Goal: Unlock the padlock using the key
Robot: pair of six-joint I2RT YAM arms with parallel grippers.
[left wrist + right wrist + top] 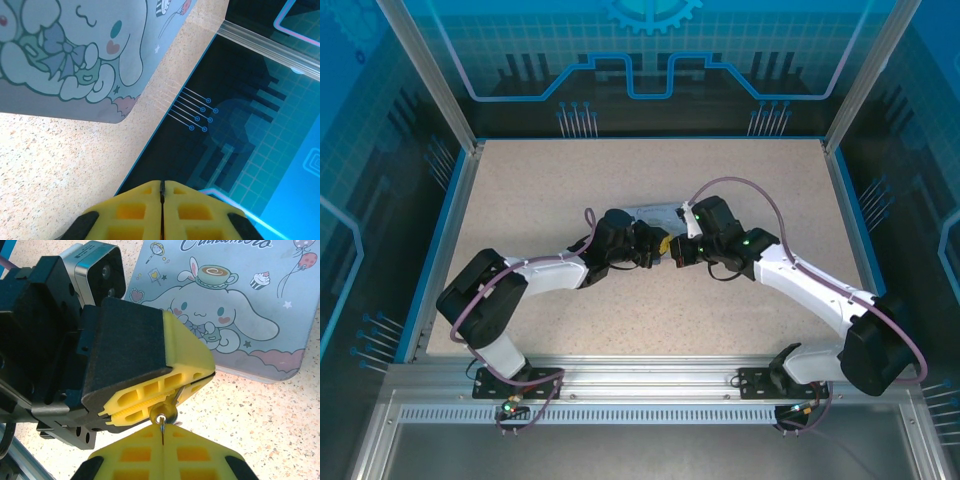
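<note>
The key's head is the tiny round metal bit in your right wrist view, just in front of the tin (235, 305) and near its rounded front corner. The speckled table (260, 420) is behind it. The key's head looks yellowish there, with one small bright hole in it.

It sits right at the lower edge of your left gripper (207, 376). That gripper's two yellow fingers are pressed together with just a thin line between them, and they pinch the key. You cannot tell how much of the key is tucked inside the fingers.

The key's ring is the thin dark sliver just under the key's head. Its top end touches the key's head. Its bottom end goes down into the crack between the fingers of your right gripper (162, 452), which is squeezed tight on it. You see the ring from its thin edge.

From above, your two grippers meet tip to tip just in front of the tin. The left gripper (662, 248) comes in from the tin's left side and the right gripper (677, 250) from its right side. The key and its ring are too small to make out from up there.

In your left wrist view, the tin lies flat on the table beyond the pressed-together fingers, off to the left. It has a white bunny with a blue bow drawn on it.
</note>
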